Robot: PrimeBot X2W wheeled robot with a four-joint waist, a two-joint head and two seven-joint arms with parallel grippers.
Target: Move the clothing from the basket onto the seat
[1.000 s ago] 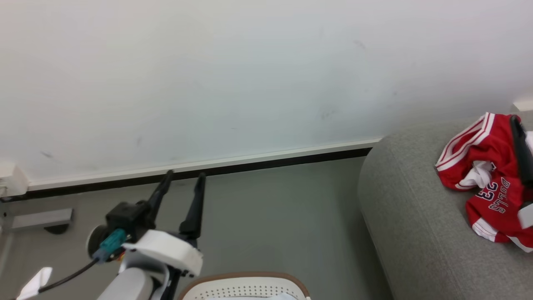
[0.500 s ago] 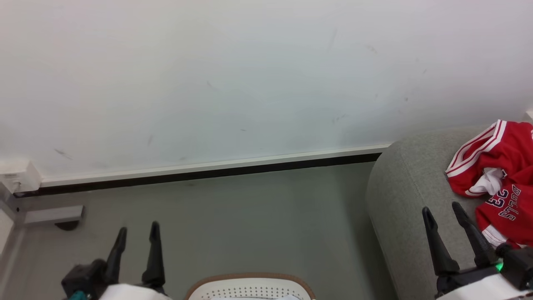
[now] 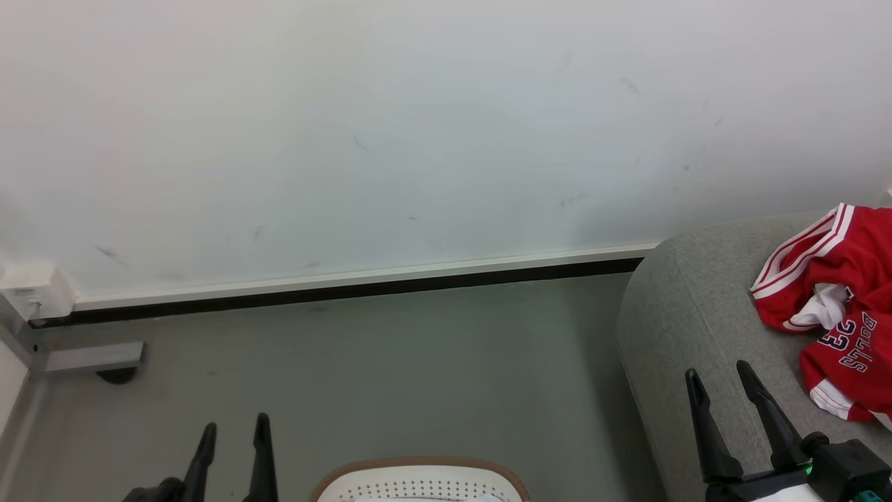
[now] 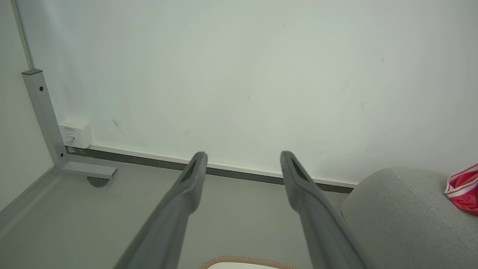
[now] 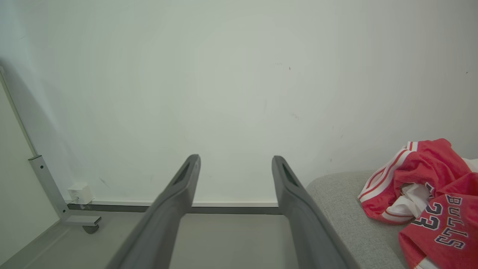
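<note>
The red clothing (image 3: 847, 279) with white stripes and dark lettering lies crumpled on the light grey seat (image 3: 686, 321) at the right, held by nothing. My right gripper (image 3: 718, 371) stands open over the seat's near corner, a little left of the clothing. My left gripper (image 3: 235, 423) is open at the lower left, above the floor. The white basket (image 3: 418, 480) with its brown rim peeks in at the bottom middle between the two grippers. In the right wrist view the open right gripper (image 5: 236, 159) points at the wall, with the clothing (image 5: 429, 186) to its right. The left gripper (image 4: 242, 155) is open too.
A white wall with a dark baseboard (image 3: 348, 289) runs behind the grey floor. A grey metal frame foot with a caster (image 3: 94, 359) and a small white wall box (image 3: 35, 289) sit at the left.
The right gripper has drawn back from the clothing, which stays on the seat. The left arm has dropped from mid-height to the lower left. The camera has shifted a little.
</note>
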